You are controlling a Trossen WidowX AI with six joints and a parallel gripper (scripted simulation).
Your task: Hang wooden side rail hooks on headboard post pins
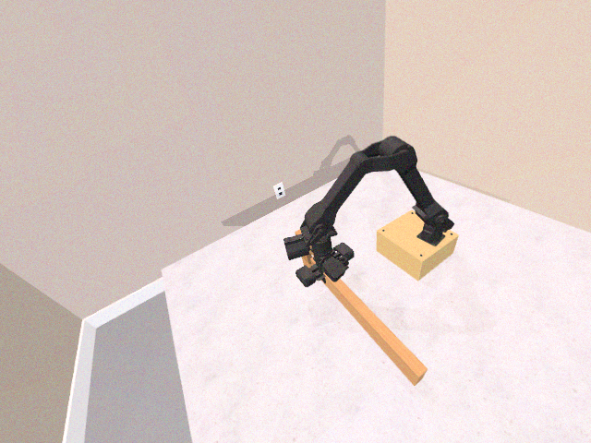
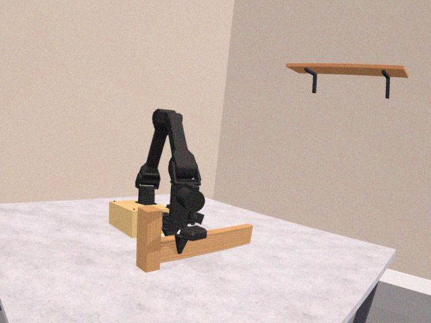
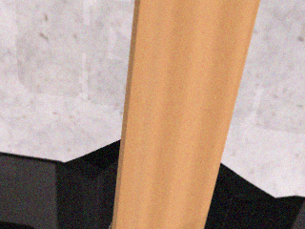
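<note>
The wooden side rail (image 1: 374, 329) (image 2: 226, 238) (image 3: 183, 105) lies long and straight, its far end low at the table top. Its near end meets or stands close beside the upright headboard post (image 2: 149, 239), which is mostly hidden behind the arm in the top view. My gripper (image 1: 320, 277) (image 2: 179, 245) is shut on the rail near the post, with fingers on both sides of it. The steel hooks, the slot and the pins are hidden, so whether the hooks sit on the pins cannot be seen.
The arm's base stands on a yellow wooden block (image 1: 413, 247) (image 2: 121, 217) on the pale table (image 1: 247, 343) (image 2: 87, 278). A wall shelf (image 2: 347, 68) hangs at the upper right of the exterior view. A wall runs close behind the post's side of the table.
</note>
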